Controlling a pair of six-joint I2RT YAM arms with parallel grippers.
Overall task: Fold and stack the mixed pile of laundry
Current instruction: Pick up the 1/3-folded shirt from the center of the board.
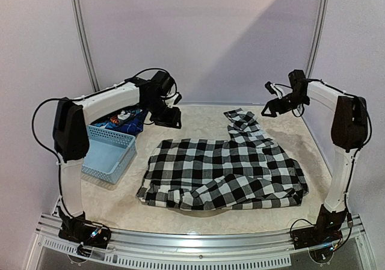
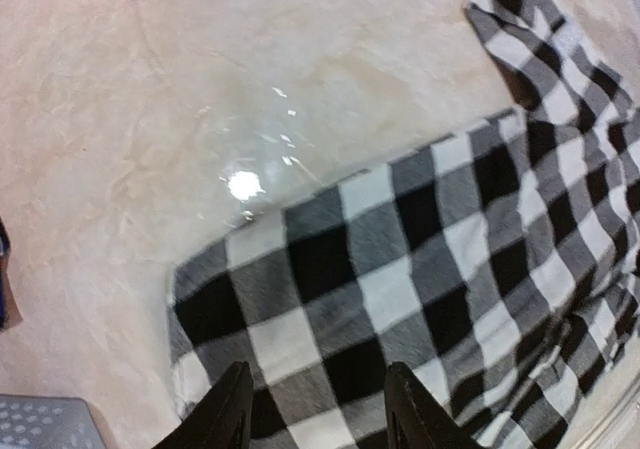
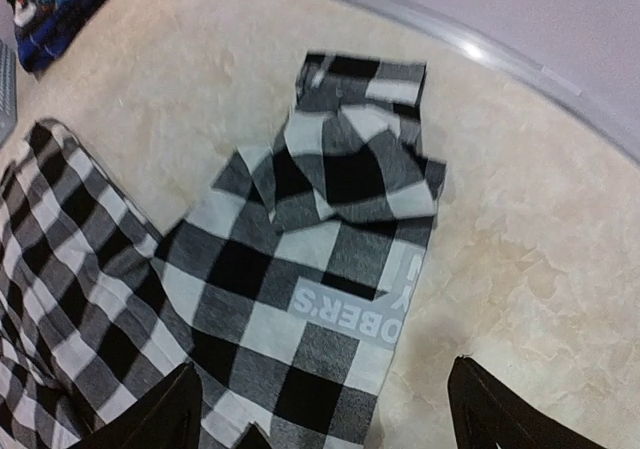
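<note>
Checked shirt (image 1: pixel 222 171): black and white, spread flat mid-bench, its left edge near the basket and its right edge close to the right arm's upright.
Sleeve (image 1: pixel 243 122): runs from the shirt's far right side towards the far edge of the bench, its end folded over on itself.
Dark blue printed piece (image 1: pixel 123 121): bunched at the far end of the basket, far left.
Basket (image 1: pixel 108 156): light blue, perforated, on the left side of the bench, apart from the shirt.
Left gripper (image 1: pixel 167 118): above the shirt's far left corner, jaws partly apart, holding nothing.
Right gripper (image 1: pixel 271 107): far right, just beyond the sleeve end, jaws wide, holding nothing.
Top view only: both arms, the whole outline of the shirt, and most of the basket.
Left wrist view only: a glare spot (image 2: pixel 245 184) on the bare bench (image 2: pixel 200 89) just past the shirt's edge, and a basket corner at lower left.
Right wrist view only: a grey band (image 3: pixel 345 309) on the shirt near the folded sleeve, and the pale curved rim (image 3: pixel 480 54) of the bench.
Writing: the band reads "OBER'S", upside down in that view; the rest cannot be read.
Edges: the shirt's near hem lies close to the near edge.
Open room: bare bench far of the shirt between the two grippers, and a strip between basket and shirt.
</note>
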